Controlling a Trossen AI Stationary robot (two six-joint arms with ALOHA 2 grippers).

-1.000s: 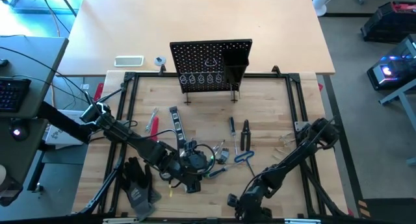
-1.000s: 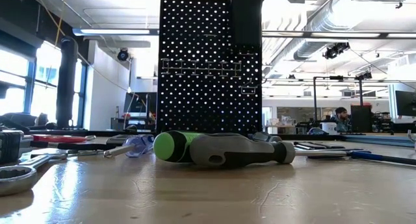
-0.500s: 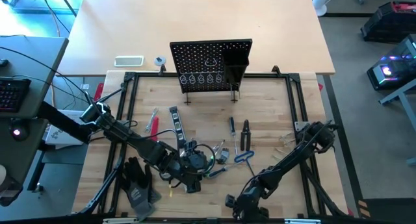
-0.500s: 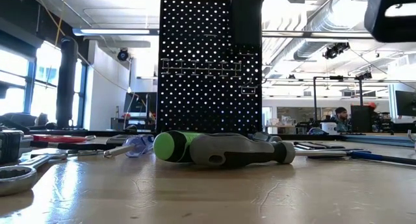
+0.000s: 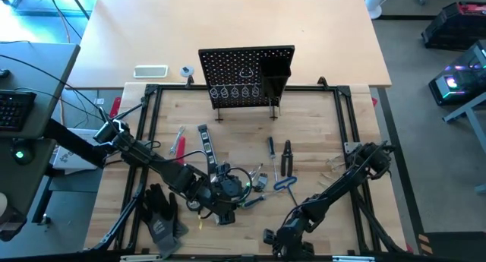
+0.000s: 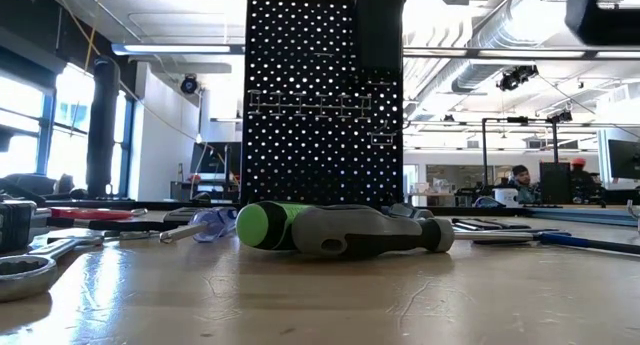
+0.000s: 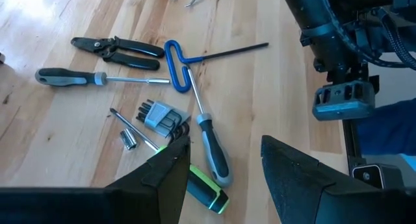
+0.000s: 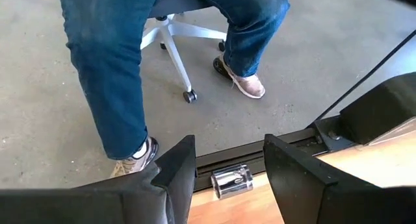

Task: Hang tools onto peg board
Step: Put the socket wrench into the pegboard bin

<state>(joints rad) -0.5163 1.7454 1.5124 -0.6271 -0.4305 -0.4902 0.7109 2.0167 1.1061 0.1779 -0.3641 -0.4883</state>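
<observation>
Pale wooden tabletop, crowded with loose tools near the front. Far back, well apart from them, a black perforated upright peg board (image 5: 247, 72), a row of rings on it.

Well above the clutter, the left gripper (image 7: 224, 185), fingers spread wide and grasping nothing, facing a green-capped screwdriver (image 6: 265, 225) just beside a grey-handled screwdriver (image 7: 214, 152). Close by, a blue T-handled hex key (image 7: 177, 58).

Parked at the table's near edge, the right gripper (image 8: 224, 178), fingers likewise apart and empty, facing floor and a person's jeans-clad legs.

Likely troubles:
- Pinching two handles at once.
- Nudging a round handle into rolling away.
- Gripping off-centre and letting the tool swing on the long carry.
- Pushing too hard at the rings and tipping the board on its small legs.
</observation>
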